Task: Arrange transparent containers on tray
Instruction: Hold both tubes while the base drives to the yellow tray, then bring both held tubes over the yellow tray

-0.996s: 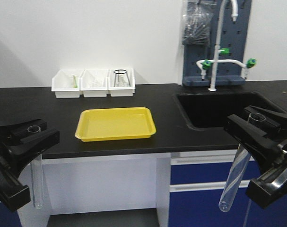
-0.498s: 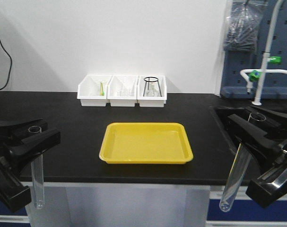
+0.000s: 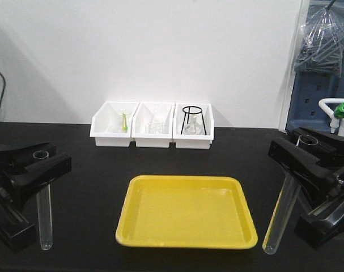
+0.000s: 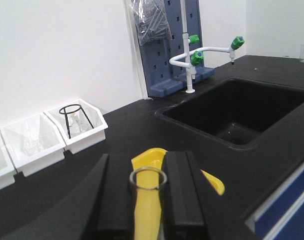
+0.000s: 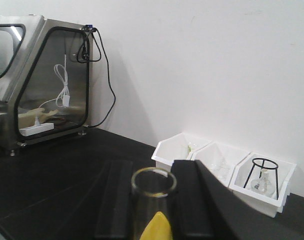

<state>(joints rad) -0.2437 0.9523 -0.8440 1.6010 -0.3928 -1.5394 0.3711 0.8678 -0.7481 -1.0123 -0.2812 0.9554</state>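
A bright-yellow tray [image 3: 186, 214] lies on the black counter at front centre, with nothing in it. My left gripper [image 3: 40, 164] is shut on a slender clear test tube [image 3: 45, 218] that hangs upright to the left of the tray; its open rim [image 4: 148, 178] shows between the black fingers in the left wrist view. My right gripper [image 3: 302, 148] is shut on a wider clear test tube [image 3: 281, 215] that hangs tilted just right of the tray, rim [image 5: 154, 182] uppermost. Both tubes hang beside the tray, not over it.
Three small white bins [image 3: 152, 125] stand in a row against the back wall, holding small glassware and a black wire tripod [image 3: 194, 118]. A sink [image 4: 242, 110] with a white tap [image 4: 192, 55] lies to the right. A metal-framed cabinet [image 5: 39, 80] stands on the counter at far left.
The view has shifted left and closer to the counter: the tray and bins now look larger and more central, and the sink has slid out at the right. Both grippers still hold their tubes.
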